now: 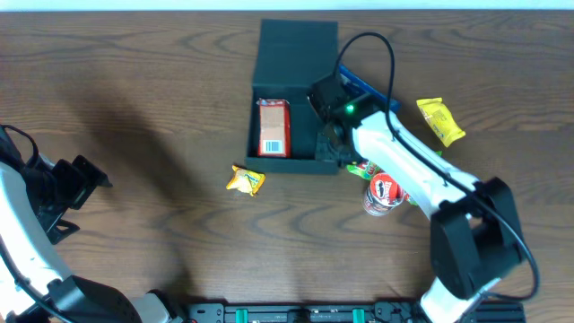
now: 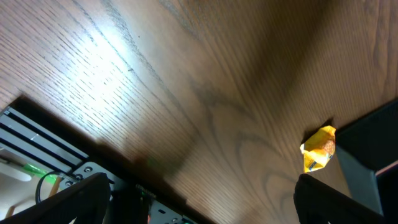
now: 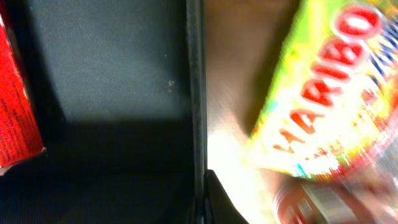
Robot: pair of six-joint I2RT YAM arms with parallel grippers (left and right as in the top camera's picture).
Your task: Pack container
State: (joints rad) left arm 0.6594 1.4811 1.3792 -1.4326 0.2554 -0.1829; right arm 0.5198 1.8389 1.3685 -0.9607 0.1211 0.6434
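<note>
Fingers [image 3: 219,208] of the right gripper [image 1: 330,148] are pressing together by the container [image 1: 300,49] at upper centre, the left gripper's [image 1: 81,184] are standing apart, and only a red carton [image 1: 273,127] is lying inside, other snacks [image 1: 246,180] waiting outside.

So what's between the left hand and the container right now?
Bare table, then a small yellow packet just short of the container; left wrist view shows it.

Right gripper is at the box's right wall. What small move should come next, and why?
Probably open the right gripper and shift it outward to the Haribo packet. Its jaws look shut with nothing visibly held, the container shows only the red carton, and that packet lies just outside the wall.
</note>
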